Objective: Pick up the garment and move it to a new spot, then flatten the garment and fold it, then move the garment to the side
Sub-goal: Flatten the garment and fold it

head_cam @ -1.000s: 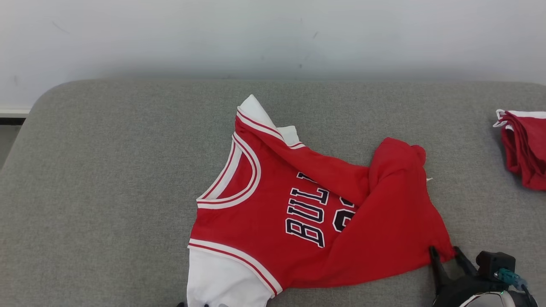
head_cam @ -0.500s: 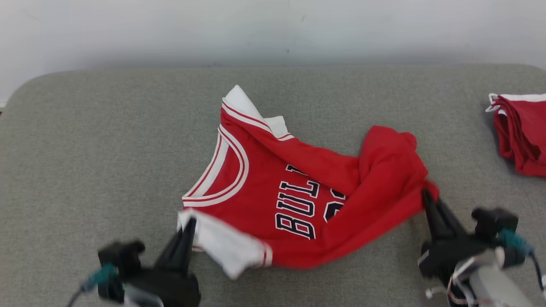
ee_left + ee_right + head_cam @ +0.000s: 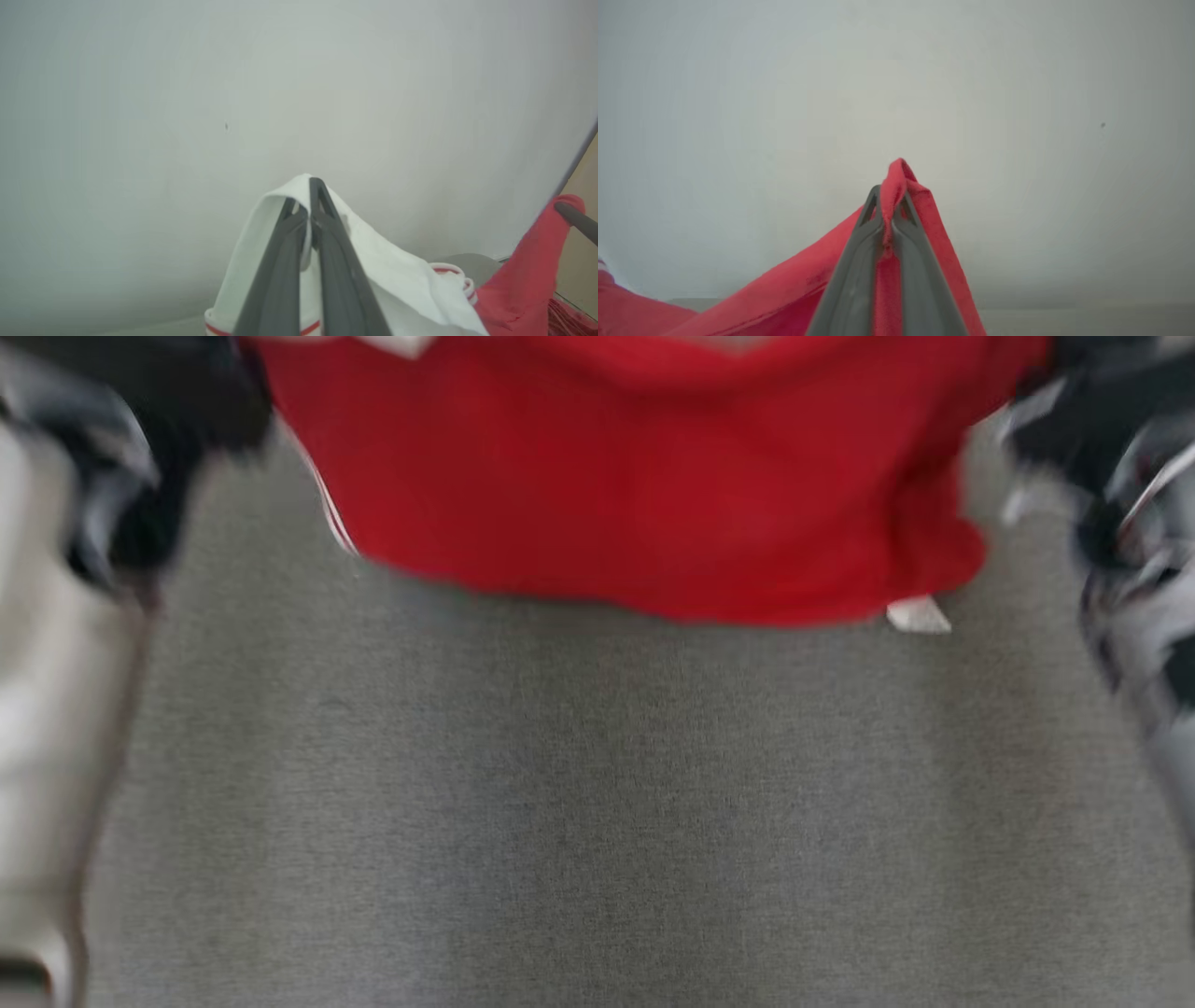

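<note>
The red jersey with white trim hangs in the air across the top of the blurred head view, lifted off the grey padded surface. My left gripper is shut on its white sleeve in the left wrist view. In the right wrist view, my right gripper is shut on a fold of the red cloth. The jersey is stretched between them, a small white tag dangling from its lower edge. Both arms show as dark blurs at the head view's upper corners.
A pale wall stands behind the padded surface. At the right of the left wrist view, the other arm's dark finger holds red cloth, and a second red cloth lies at the bottom right corner.
Both grippers have raised the jersey off the surface, so it now hangs spread between them. The head camera has moved, and the whole picture has shifted and blurred.
</note>
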Robot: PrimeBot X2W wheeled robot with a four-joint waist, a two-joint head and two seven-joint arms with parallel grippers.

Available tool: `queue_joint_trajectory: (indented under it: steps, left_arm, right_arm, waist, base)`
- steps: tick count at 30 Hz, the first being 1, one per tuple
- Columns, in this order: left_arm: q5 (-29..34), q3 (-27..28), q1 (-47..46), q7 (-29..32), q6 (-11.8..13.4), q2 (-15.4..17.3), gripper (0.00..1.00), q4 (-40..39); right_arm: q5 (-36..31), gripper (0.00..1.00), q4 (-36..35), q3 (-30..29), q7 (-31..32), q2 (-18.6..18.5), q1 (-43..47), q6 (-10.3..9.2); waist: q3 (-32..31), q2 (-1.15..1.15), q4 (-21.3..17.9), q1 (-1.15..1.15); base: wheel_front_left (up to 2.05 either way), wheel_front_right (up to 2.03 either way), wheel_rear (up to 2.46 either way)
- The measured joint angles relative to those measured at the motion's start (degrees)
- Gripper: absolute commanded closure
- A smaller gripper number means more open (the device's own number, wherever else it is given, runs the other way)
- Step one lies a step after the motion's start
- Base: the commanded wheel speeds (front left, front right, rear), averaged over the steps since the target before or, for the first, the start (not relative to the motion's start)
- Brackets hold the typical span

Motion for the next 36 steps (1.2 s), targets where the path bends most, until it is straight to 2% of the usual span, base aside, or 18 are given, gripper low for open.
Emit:
queue_joint_trajectory:
  steps: [5, 6, 7, 10, 11, 14, 19, 24, 36]
  left_arm:
    - [0.97, 1.08, -20.43, 3.33, 0.93, -0.44, 1.0, 5.79]
    - [0.97, 1.08, -20.43, 3.33, 0.93, -0.44, 1.0, 5.79]
    - [2.87, 0.08, -27.44, 5.06, 0.94, -0.23, 1.0, 8.25]
    - [4.89, -0.55, -36.93, 5.61, 1.0, 0.24, 1.0, 12.0]
    - [4.89, -0.55, -36.93, 5.61, 1.0, 0.24, 1.0, 12.0]
    - [7.15, -1.36, -45.19, 5.61, 1.27, 0.43, 1.0, 16.13]
    - [9.48, -2.07, -56.29, 3.39, 2.19, -1.22, 1.0, 22.61]
    - [9.51, -2.15, -61.28, 0.33, 2.71, -3.9, 1.0, 28.07]
    - [10.13, -4.33, -63.5, -2.5, 1.13, -4.5, 1.0, 36.82]
  right_arm:
    - [2.26, 1.0, 3.6, -1.2, 4.11, -0.96, -18.8, 0.0]
    - [2.26, 1.0, 3.6, -1.2, 4.11, -0.96, -18.8, 0.0]
    - [1.66, 1.0, 6.03, -1.07, 4.94, -1.1, -25.17, 0.0]
    - [0.99, 1.0, 10.82, -1.54, 5.37, -1.0, -34.3, 0.0]
    - [0.99, 1.0, 10.82, -1.54, 5.37, -1.0, -34.3, 0.0]
    - [-0.29, 1.0, 15.25, -1.52, 5.35, -0.35, -40.95, 0.0]
    - [-2.35, 1.0, 22.71, -2.48, 4.12, 0.38, -49.08, 0.0]
    - [-4.35, 1.0, 28.67, -3.0, 2.18, 0.25, -54.81, 0.01]
    - [-5.27, 1.0, 34.41, -2.16, 0.29, 3.05, -57.25, 0.05]
  waist:
    - [6.66, 0.0, -0.66, 0.01]
    - [6.66, 0.0, -0.66, 0.01]
    - [9.15, 0.0, -1.01, 0.01]
    - [12.49, 0.01, -1.72, 0.01]
    - [12.49, 0.01, -1.72, 0.01]
    - [14.91, 0.01, -2.66, 0.01]
    - [16.36, 0.0, -4.87, -0.01]
    - [16.51, -0.01, -4.74, -0.02]
    - [18.33, -0.01, -4.6, -0.02]
  base:
    - [0.0, 0.0, 0.0]
    - [0.0, 0.0, 0.0]
    - [0.0, 0.0, 0.0]
    - [0.0, 0.0, 0.0]
    - [0.0, 0.0, 0.0]
    - [0.0, 0.0, 0.0]
    - [0.0, 0.0, 0.0]
    - [0.0, 0.0, 0.0]
    - [0.0, 0.0, 0.0]
